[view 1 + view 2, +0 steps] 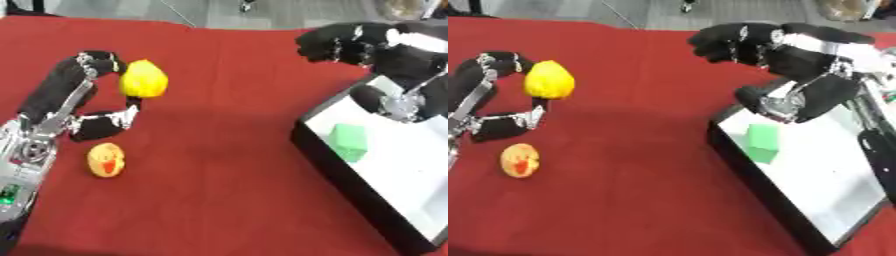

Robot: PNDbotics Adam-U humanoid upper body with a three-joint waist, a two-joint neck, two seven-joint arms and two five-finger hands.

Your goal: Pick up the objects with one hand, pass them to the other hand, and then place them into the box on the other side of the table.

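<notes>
Nearest, on the red cloth-covered table point(219, 165), lies a small round orange-yellow toy with red markings point(106, 160), perhaps a duck. Just beyond it the left hand point(83, 97) pinches a bright yellow lemon-shaped object point(143, 79) between fingers and thumb. At right, a green cube point(348, 141) sits in the black-walled, white-floored box point(337, 175). Above its far end hangs the right hand point(785, 55), fingers outstretched, holding nothing
</notes>
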